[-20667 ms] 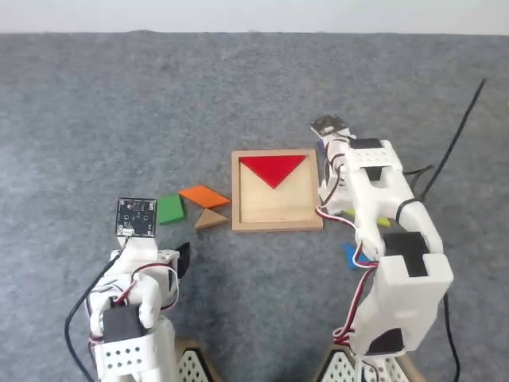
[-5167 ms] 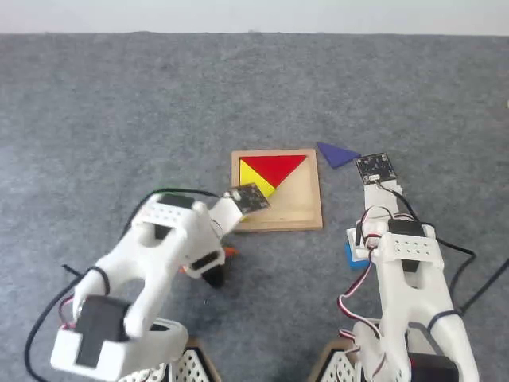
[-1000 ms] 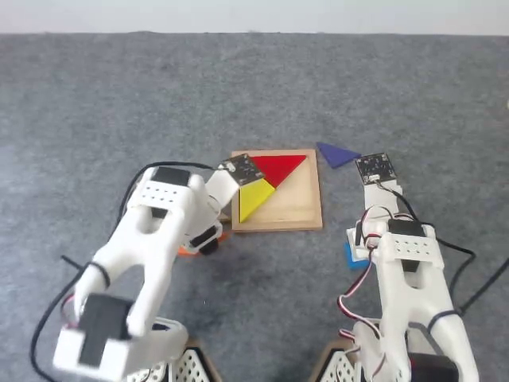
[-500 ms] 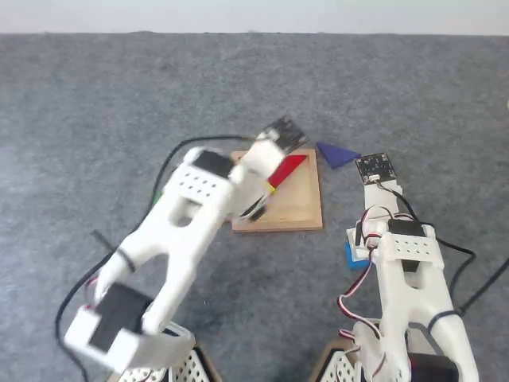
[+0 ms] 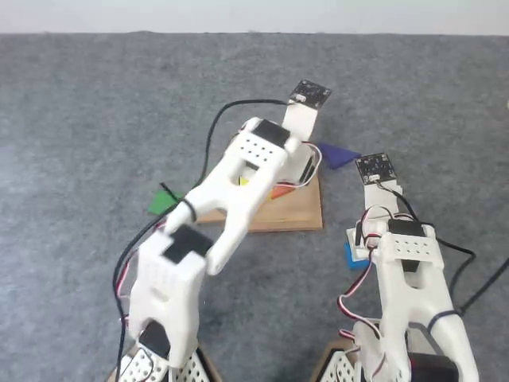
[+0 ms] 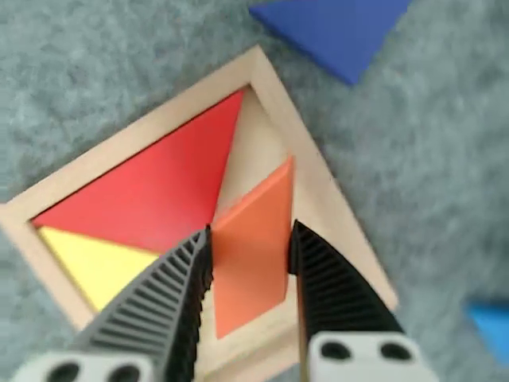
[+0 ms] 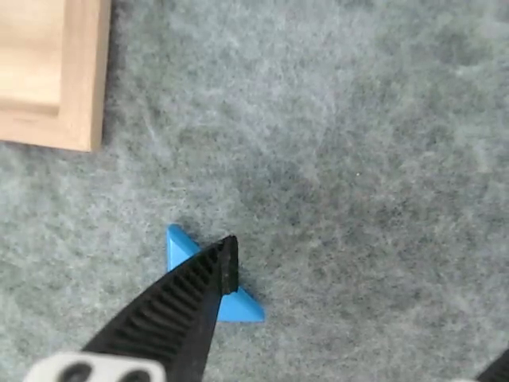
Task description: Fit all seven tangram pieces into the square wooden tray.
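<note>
Orange parallelogram point(image 6: 250, 267) is pinched in the left hand point(image 6: 249, 235), over the tray point(image 6: 338, 239), beside the red triangle point(image 6: 151, 191).

A grey, felt-like mat point(image 5: 87, 95) spreads under everything, and the wrist views show its nap as fuzzy and faintly mottled. Along the far edge in the high view runs a pale, plain strip point(image 5: 238, 14), either wall or backdrop. The light is soft and even, with faint shadows.
</note>
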